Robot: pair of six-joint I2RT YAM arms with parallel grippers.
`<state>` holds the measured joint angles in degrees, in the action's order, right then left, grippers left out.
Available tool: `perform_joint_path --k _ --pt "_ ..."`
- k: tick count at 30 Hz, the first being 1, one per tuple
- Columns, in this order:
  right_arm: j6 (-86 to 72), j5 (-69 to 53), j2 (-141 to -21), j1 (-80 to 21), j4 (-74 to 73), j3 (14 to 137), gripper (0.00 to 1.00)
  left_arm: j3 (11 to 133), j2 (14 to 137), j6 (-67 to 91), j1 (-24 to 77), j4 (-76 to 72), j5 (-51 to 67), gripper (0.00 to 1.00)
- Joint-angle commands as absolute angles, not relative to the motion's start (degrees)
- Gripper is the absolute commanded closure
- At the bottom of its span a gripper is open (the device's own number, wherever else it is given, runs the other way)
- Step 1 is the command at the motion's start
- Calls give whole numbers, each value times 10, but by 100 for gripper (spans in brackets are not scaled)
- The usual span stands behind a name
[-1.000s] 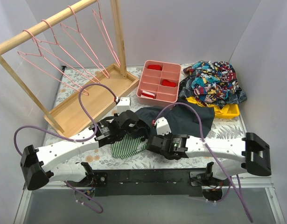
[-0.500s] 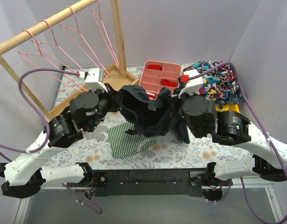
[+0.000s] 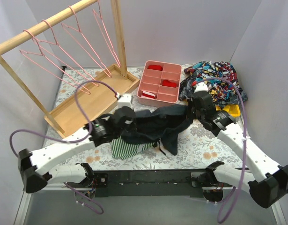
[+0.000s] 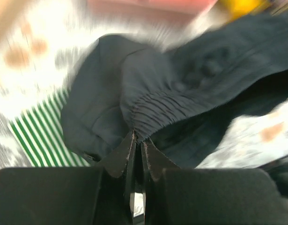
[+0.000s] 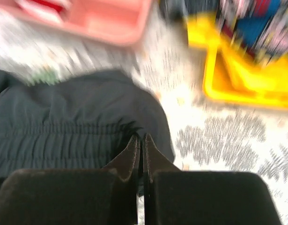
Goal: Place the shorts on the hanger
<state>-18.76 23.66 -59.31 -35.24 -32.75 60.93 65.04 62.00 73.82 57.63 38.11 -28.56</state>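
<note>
Plain dark navy shorts of soft fabric (image 3: 158, 125), strung out across the middle of the top view between two grippers. One leg drooping toward the lower middle, left end overlapping green-and-white striped shorts (image 3: 126, 148) lying flat on the table.

Left gripper (image 4: 136, 138): fingers pressed together, pinching the gathered elastic waistband. Right gripper (image 5: 140, 141): likewise clenched, biting the same ruched waistband at the other end, near the right of centre in the top view. Both wrist views blurred.

Underneath, a table (image 3: 204, 145) covered in white cloth printed with leaves and orange flowers. Pale grey walls on three sides.

Upper left of the top view: a light wooden clothes rack (image 3: 116, 33) with a slanting rail and a shallow wooden base. On that rail, four thin pink wire hangers (image 3: 54, 65), triangular with hooked tops, all bare. Well apart from the navy shorts.

Upper middle: one pink plastic tray with compartments (image 3: 155, 100), red pieces in some. To its right, one crumpled multicoloured patterned garment (image 3: 214, 82), heaped partly over one yellow plastic tray (image 3: 230, 110).

Counted: two arms, two pairs of shorts, four hangers, two trays, one rack.
</note>
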Motion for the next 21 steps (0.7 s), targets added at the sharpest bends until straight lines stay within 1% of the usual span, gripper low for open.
perform_joint_path --k 1,5,8,9,11,12,13,14,15,16,18,21 --pt "-200 49 -591 -285 -234 489 99 523 662 831 553 316 -221 100" --pt "-201 4 -630 -272 -199 446 99 490 705 831 533 252 -200 100" --pt "-200 -26 -649 -270 -201 449 83 514 726 803 532 246 -202 100" --pt "-199 -27 -648 -269 -204 455 70 521 729 796 533 254 -202 95" --pt "-196 -23 -643 -269 -214 467 59 536 725 767 532 260 -190 86" --pt "-194 -21 -634 -269 -229 481 49 538 720 755 532 261 -179 79" --pt "-193 -17 -629 -269 -236 489 45 540 715 731 532 261 -169 73" --pt "-191 -17 -624 -269 -242 495 42 541 695 718 532 259 -154 60" --pt "-190 -15 -617 -269 -247 501 37 542 685 707 532 258 -126 54" --pt "-190 -11 -604 -269 -254 511 34 545 673 694 532 259 -112 49" --pt "-190 -7 -591 -269 -262 521 31 551 643 660 532 258 -61 42" --pt "-190 -4 -583 -269 -268 534 29 576 620 628 533 266 -16 40"
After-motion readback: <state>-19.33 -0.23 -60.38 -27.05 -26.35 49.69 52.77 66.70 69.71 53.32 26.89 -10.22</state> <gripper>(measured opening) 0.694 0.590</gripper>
